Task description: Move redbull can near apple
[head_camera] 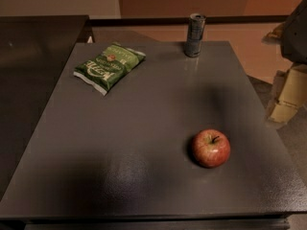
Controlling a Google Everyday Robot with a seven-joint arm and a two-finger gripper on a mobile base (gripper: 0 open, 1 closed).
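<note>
The gripper [287, 94] is at the right edge, beside the table [144, 128], and is partly cut off. Its jaws are open. The can [194, 35], silver-blue with a silver top, stands upright at the far table edge, well left of the jaws. The apple [211, 148] lies nearer, also to their left.

Cream blocky hand [286, 98] at right edge, dark-grey arm [296, 32]
</note>
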